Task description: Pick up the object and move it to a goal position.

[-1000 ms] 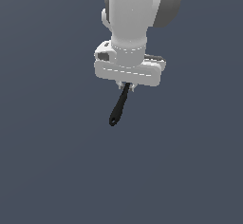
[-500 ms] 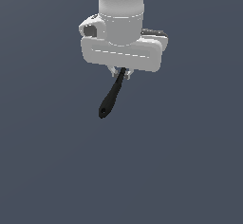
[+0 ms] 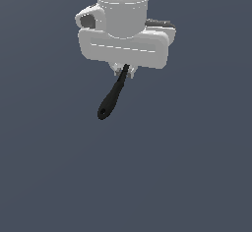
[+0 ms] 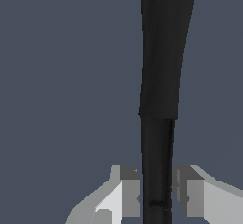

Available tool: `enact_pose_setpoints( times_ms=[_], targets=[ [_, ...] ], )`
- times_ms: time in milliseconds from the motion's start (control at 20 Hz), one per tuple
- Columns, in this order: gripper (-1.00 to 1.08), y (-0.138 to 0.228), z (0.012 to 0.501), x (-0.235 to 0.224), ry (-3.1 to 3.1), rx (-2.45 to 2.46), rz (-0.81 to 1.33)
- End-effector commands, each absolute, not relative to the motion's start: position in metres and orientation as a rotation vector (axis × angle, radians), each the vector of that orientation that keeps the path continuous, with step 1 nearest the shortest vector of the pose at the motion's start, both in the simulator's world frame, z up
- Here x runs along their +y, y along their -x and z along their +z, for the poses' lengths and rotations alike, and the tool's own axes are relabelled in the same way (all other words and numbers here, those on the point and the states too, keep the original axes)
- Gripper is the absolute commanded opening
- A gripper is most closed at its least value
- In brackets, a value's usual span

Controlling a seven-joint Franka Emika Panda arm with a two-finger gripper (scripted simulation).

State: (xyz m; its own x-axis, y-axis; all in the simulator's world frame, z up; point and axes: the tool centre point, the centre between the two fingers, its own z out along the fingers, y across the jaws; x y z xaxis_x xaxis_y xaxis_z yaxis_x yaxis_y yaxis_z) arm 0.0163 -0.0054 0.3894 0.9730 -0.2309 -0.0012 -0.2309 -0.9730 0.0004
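Beneath the arm, the end effector (image 3: pixel 124 70) was clenched on the thin end of the black rod (image 3: pixel 112 98), which hung clear, tilted toward the exterior view's left. Pickup looked done; the move to an unseen goal remained.

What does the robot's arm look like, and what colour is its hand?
The arm is smooth, round and white, with a darker grey part near its top. Below it sits a wide white block with rounded corners and faint dashed lines across it. The gripper under that block has two small blocky jaws, light grey with darker grey inner faces. No cables or markings show.
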Motion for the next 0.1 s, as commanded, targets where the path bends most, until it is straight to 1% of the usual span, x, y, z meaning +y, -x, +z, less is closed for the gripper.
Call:
enact_pose_setpoints(
  times_ms=[0, 50],
  targets=[
    [-1.0, -0.0167, 0.39, -0.0052, -3.12, -0.365, 0.0],
    [-1.0, -0.0167, 0.3898, -0.0051, -3.12, -0.365, 0.0]
  ],
)
